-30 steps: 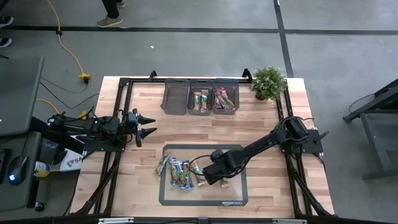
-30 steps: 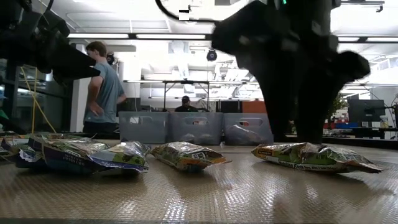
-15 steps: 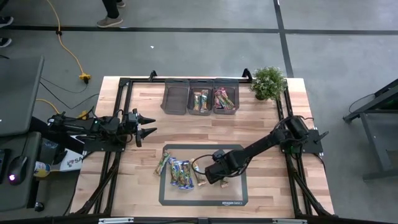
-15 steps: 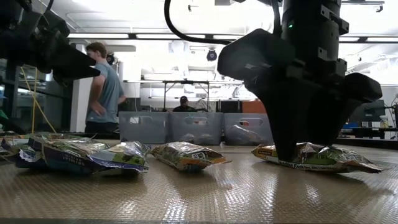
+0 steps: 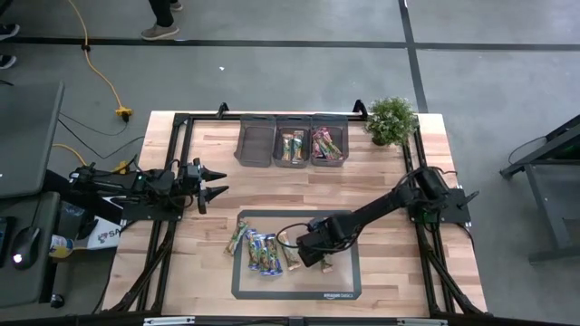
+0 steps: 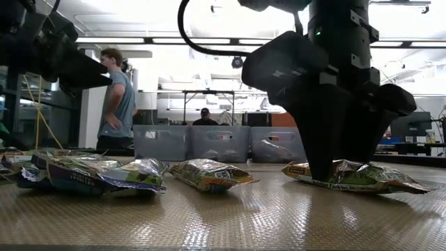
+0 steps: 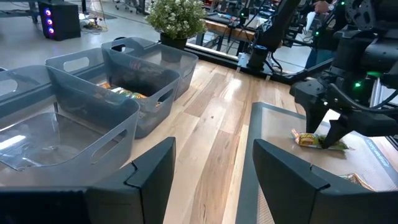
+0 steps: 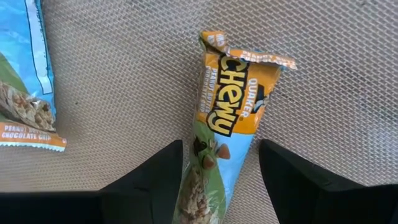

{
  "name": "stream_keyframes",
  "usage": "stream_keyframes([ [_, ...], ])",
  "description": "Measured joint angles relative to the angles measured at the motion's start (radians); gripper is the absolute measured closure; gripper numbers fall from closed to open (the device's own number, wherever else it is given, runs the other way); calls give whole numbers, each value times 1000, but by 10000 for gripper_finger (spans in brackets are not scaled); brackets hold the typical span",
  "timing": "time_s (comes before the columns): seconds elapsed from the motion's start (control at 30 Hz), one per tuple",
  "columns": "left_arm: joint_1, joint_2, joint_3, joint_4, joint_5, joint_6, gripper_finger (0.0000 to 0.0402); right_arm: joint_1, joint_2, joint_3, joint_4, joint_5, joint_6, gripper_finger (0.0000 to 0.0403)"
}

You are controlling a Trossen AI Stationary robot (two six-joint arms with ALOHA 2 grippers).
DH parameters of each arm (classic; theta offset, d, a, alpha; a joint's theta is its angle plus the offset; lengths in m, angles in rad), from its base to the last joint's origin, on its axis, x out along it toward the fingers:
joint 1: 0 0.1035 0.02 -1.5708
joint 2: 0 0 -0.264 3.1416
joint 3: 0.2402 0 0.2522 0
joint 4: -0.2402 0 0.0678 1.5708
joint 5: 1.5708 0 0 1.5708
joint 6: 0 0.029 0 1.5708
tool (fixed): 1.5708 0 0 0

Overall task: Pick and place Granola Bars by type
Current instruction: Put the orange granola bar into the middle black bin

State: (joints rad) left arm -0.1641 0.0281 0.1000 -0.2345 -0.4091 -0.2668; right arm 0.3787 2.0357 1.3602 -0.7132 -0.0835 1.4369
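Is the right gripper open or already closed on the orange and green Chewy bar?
Open. The right gripper has one dark finger on each side of the Chewy bar, which lies flat on the mat, not yet squeezed.

My surroundings: light wooden slatted table (image 5: pixel 381 172); small green potted plant (image 5: pixel 391 119); yellow cable (image 5: pixel 98 74) on grey floor.

Bare wood strip (image 5: pixel 299 186) lying open between three grey bins (image 5: pixel 292 141) at far edge and grey mat (image 5: pixel 342 281) near edge; free passage there. Potted plant (image 5: pixel 391 119) standing right of bins, blocking far-right corner. Right arm (image 5: pixel 381 210) slanting across mat's right part, right gripper (image 5: pixel 308 257) sitting low over orange bar (image 8: pixel 229 130). Bar cluster (image 5: pixel 257 251) crowding mat's left part. Left gripper (image 5: pixel 214 181) hanging at table's left, jaws spread, well clear.
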Motion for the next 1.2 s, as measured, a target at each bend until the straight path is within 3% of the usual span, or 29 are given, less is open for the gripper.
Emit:
stream_keyframes([
  [0.5,0,0,0,0,0,0,190,-14,3,-1,3,-4,0,209],
  [0.83,0,0,0,0,0,0,190,-13,4,-2,2,-4,1,262],
  [1.2,0,0,0,0,0,0,190,-13,5,5,0,6,1,291],
])
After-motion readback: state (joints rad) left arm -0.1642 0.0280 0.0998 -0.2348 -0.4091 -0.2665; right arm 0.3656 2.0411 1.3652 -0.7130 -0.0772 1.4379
